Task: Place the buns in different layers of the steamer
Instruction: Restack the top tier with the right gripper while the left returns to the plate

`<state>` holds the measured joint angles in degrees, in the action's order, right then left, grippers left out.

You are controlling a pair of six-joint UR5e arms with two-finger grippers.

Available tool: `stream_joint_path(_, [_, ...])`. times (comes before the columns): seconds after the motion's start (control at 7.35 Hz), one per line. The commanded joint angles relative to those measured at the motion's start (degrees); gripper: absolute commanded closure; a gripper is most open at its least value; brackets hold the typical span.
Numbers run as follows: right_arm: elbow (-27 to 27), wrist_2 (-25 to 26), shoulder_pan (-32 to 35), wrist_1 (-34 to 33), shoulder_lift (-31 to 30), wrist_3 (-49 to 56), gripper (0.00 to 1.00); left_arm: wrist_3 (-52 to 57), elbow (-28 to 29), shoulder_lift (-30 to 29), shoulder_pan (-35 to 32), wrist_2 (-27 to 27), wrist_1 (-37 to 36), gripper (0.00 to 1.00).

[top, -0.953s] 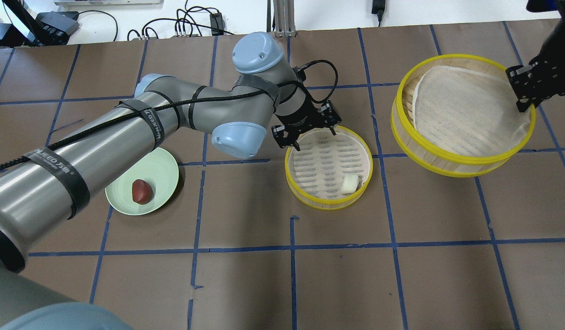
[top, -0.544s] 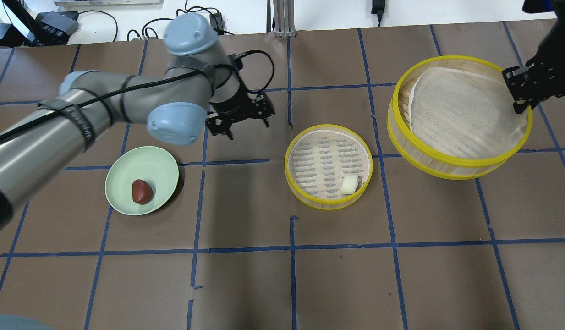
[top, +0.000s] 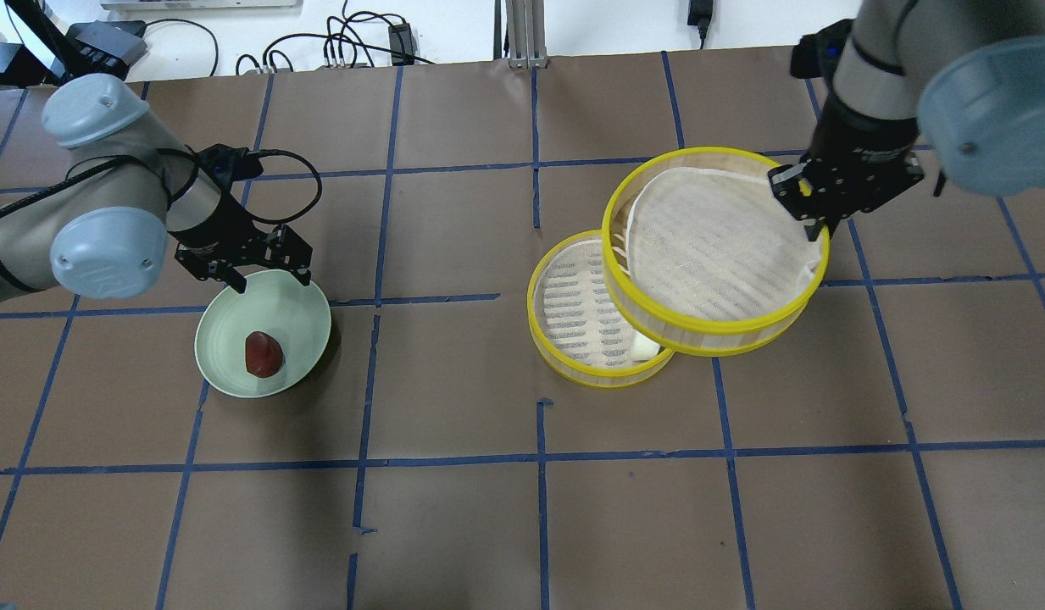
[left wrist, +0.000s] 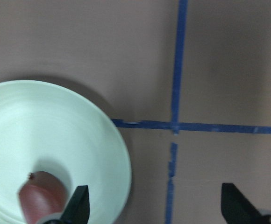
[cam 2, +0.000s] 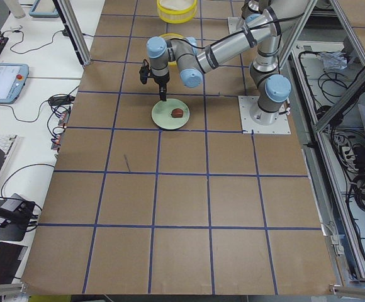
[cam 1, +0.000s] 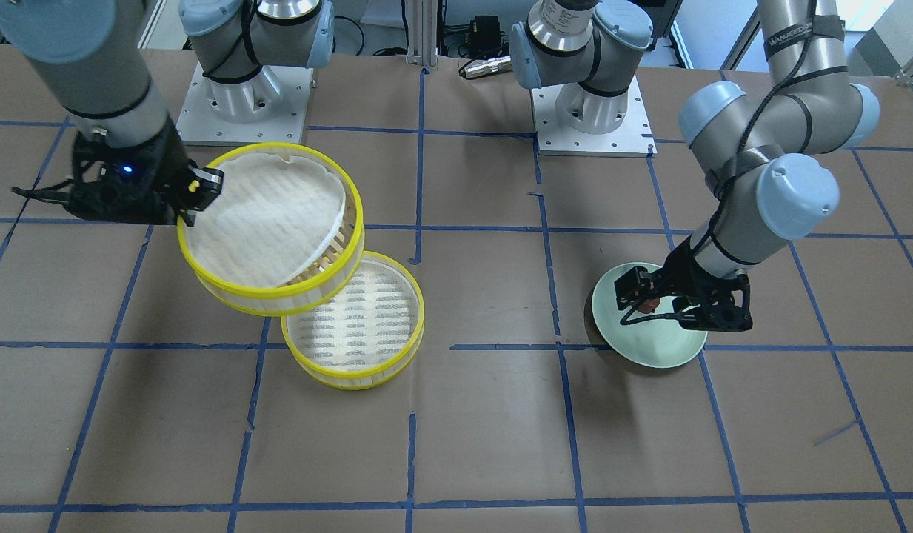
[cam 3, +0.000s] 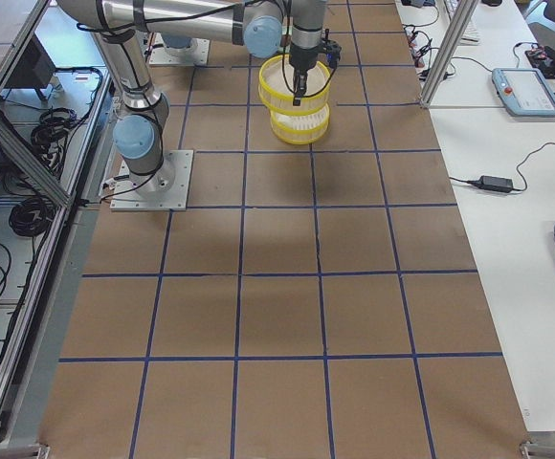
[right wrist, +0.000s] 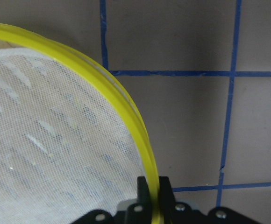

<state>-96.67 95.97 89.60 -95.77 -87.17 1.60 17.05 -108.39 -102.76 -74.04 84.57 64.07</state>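
My right gripper (top: 817,222) is shut on the right rim of one steamer layer (top: 708,246). It holds this yellow-rimmed tray, with its white mesh liner, tilted in the air, overlapping the second layer (top: 573,296) on the table. The wrist view shows the fingers pinching the yellow rim (right wrist: 126,112). A white bun (top: 647,347) lies in the lower layer, partly hidden under the lifted one. My left gripper (top: 272,282) is open and empty, hovering above the far edge of the pale green plate (top: 225,373). A dark red bun (top: 263,354) lies on the plate and also shows in the left wrist view (left wrist: 39,198).
The brown table is marked with a blue tape grid. Both arm bases (cam 1: 241,96) stand at the robot's side of the table. Cables and a metal post (top: 522,34) lie beyond the table's far edge.
My left gripper moved left from the lower layer to above the green plate. My right gripper carried the lifted layer left until it overlaps the lower layer.
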Motion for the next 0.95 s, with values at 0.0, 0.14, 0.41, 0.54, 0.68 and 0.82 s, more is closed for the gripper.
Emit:
stream_joint_path(0.0, [-4.99, -0.60, 2.95, -9.40, 3.66, -3.26, 0.89, 5.62, -1.55, -0.16, 3.11, 0.42, 0.09, 0.05])
stream_joint_path(0.14, [-7.98, -1.04, 3.30, -16.74, 5.42, -3.44, 0.89, 5.62, -4.00, -0.07, 3.37, 0.33, -0.34, 0.07])
stream_joint_path(0.41, [-9.58, -2.63, 4.96, -18.49, 5.52, -4.75, 0.89, 5.80, -6.83, -0.25, 3.47, 0.33, -1.74, 0.12])
stream_joint_path(0.54, [-10.20, -2.63, 6.45, -18.92, 5.87, -6.85, 0.89, 5.89, -6.75, -0.42, 3.47, 0.33, -2.54, 0.11])
stream_joint_path(0.68, [-10.20, -2.54, 6.99, -20.75, 5.96, -7.13, 0.89, 5.89, -6.83, -0.51, 3.47, 0.33, -2.63, 0.11])
stream_joint_path(0.82, [-10.47, -2.54, 6.99, -21.03, 6.66, -6.88, 0.89, 5.98, -6.66, -0.95, 3.47, 0.33, -2.63, 0.11])
